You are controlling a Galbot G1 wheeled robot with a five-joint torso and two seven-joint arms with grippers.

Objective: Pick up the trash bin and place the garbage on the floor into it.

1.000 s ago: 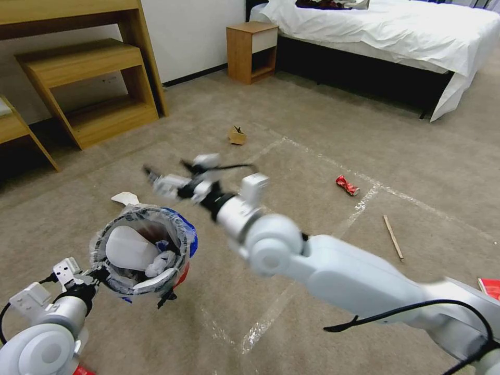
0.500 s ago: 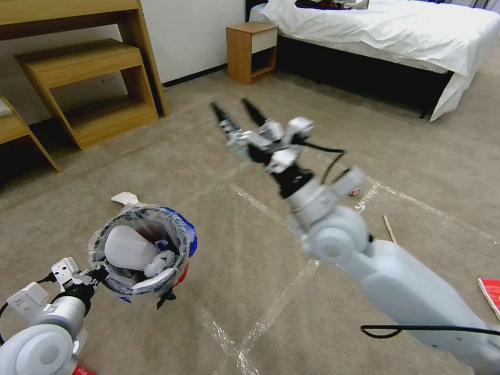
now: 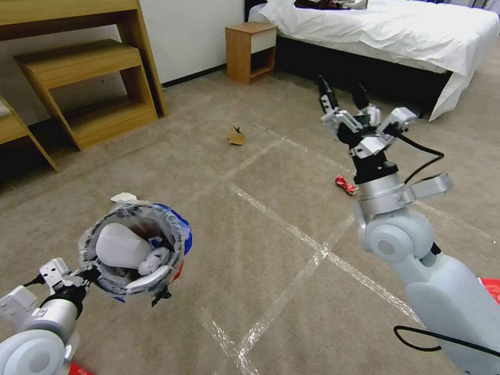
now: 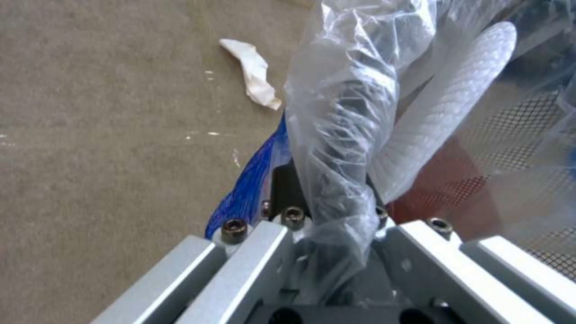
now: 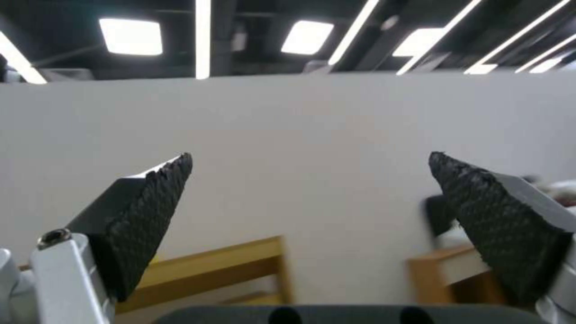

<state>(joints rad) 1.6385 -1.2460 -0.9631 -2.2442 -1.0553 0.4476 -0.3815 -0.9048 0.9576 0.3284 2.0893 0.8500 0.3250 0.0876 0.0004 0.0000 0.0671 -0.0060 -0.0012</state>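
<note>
Left gripper (image 3: 86,273) clamps the trash bin (image 3: 135,249) rim.

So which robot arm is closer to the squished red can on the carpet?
The right. Its open tool is raised in the air above and beyond the red can. The left tool is at lower left, far from the can, gripping the trash bin rim.

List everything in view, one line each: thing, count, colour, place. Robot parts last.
trash bin: one, black mesh with clear liner, held up at lower left, white litter inside.
cardboard scrap: one, brown, on floor ahead.
soda can: one, red, on floor beside the right arm.
tissue: one, white, on floor behind the bin.
bed: one, white, far right.
nightstand: one, wooden, beside bed.
shelves: wooden, far left.
left gripper: shut on bin rim.
right gripper: open, empty, raised at right.
</note>
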